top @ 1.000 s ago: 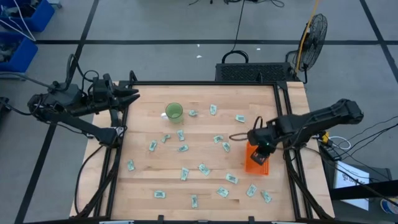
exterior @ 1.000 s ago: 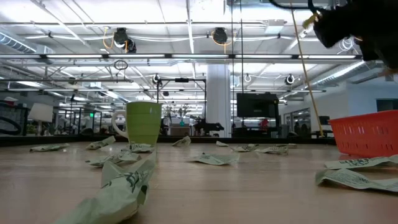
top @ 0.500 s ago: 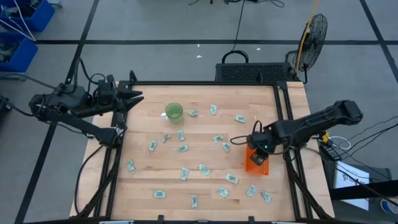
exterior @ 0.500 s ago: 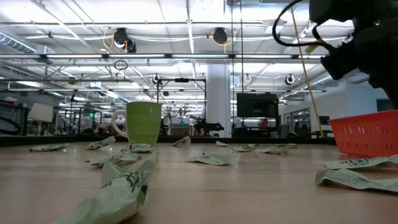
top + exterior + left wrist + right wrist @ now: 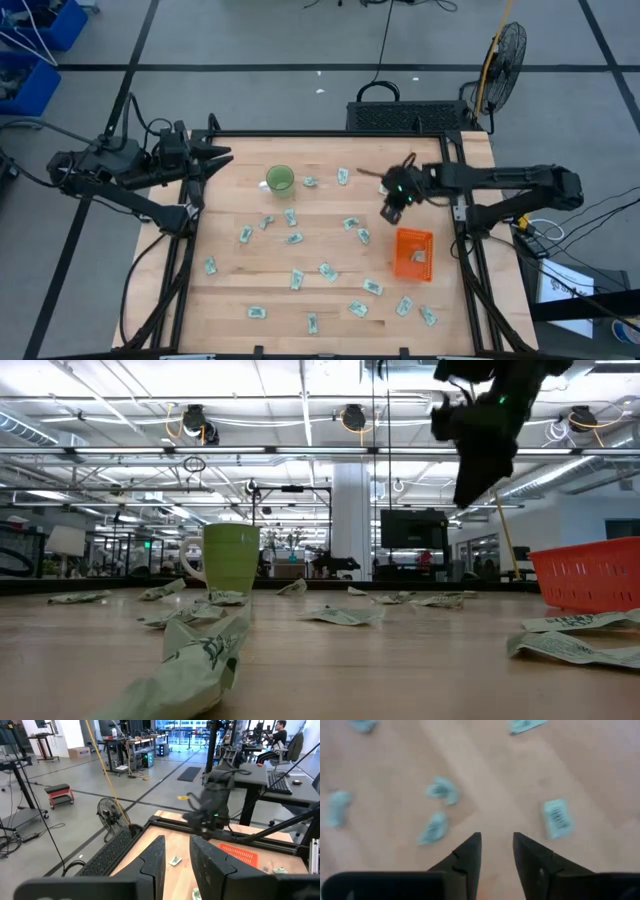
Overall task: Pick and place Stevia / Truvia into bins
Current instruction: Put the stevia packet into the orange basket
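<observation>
Packets (image 5: 371, 287) lie scattered flat at mixed angles; print unreadable. Orange bin (image 5: 413, 254) has its long axis running near-to-far. Right gripper (image 5: 391, 213) hovers empty with a narrow gap, left gripper (image 5: 222, 156) likewise at the table's left edge.

a green cup (image 5: 279, 179) stands upright on the wooden table (image 5: 320, 290) at ten o'clock. a fan (image 5: 507, 50) stands off the table at two o'clock.

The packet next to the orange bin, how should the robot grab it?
From straight above, I think. That Truvia packet lies flat on the table, beside the orange bin, so the right gripper would best pinch across its narrow middle.
</observation>
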